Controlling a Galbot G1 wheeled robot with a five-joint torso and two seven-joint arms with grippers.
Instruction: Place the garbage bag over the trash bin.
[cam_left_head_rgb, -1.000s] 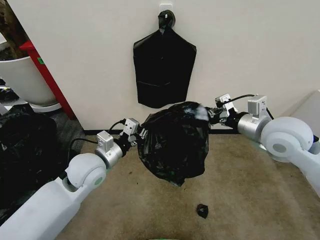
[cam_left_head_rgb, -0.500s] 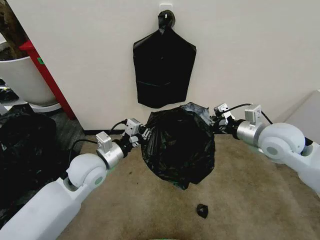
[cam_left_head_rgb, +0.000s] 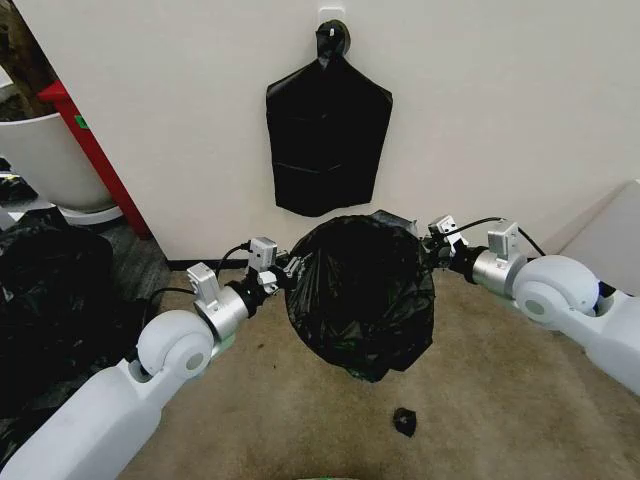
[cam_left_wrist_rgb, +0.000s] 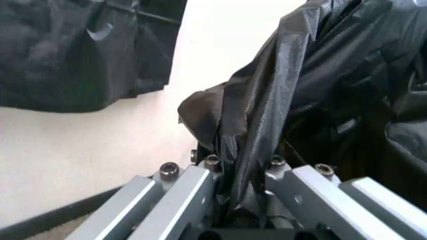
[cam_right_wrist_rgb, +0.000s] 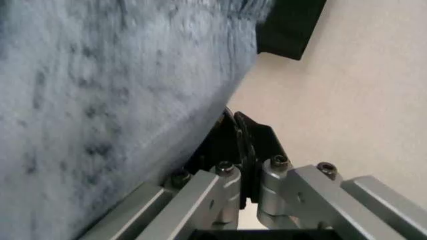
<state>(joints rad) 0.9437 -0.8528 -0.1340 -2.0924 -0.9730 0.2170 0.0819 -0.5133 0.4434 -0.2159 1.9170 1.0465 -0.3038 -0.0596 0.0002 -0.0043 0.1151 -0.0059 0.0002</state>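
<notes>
The left gripper (cam_left_head_rgb: 281, 272) and right gripper (cam_left_head_rgb: 432, 243) each pinch an edge of the garbage bag (cam_left_head_rgb: 362, 300). They hold it stretched wide so its mouth can go over a bin.

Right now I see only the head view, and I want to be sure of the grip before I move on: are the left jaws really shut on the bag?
Observer: Yes. In the left wrist view, a bunched fold of the garbage bag runs down into the left gripper, and the jaws are closed on it.
Operator: And the right side?
Observer: In the right wrist view, the right gripper has its jaws shut on a thin black edge of the film. A small flap of it stands up past them.
</notes>
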